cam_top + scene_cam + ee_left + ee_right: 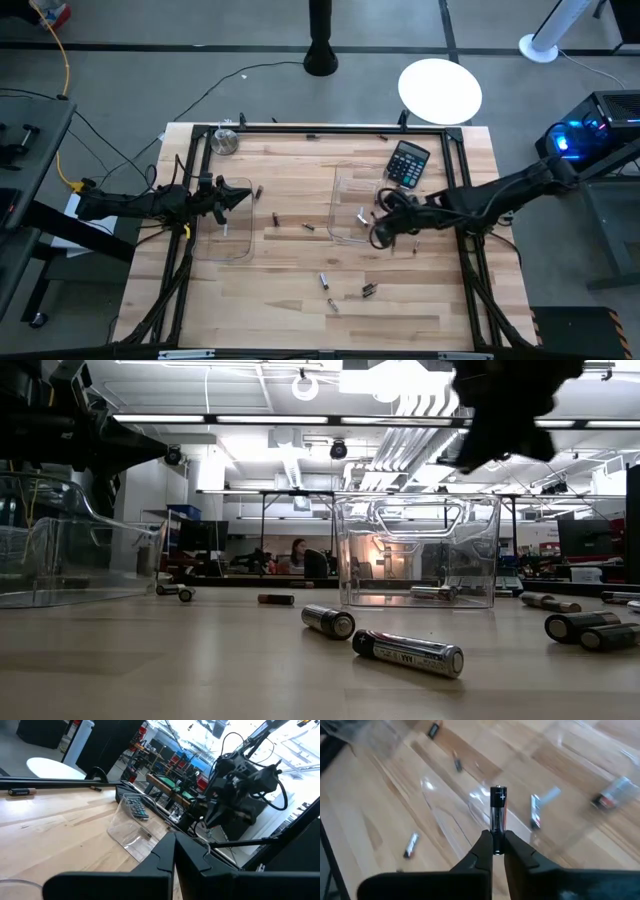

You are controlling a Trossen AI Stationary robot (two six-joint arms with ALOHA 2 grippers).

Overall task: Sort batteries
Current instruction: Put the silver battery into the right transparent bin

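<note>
Right now, right pincer (498, 851) grips a battery (498, 810) above the tray (345, 215).

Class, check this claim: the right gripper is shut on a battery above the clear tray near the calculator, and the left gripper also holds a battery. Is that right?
Not quite. The left gripper holds nothing; the left wrist view shows its fingers shut and empty. The right gripper is shut on a battery above the clear tray near the calculator.
</note>
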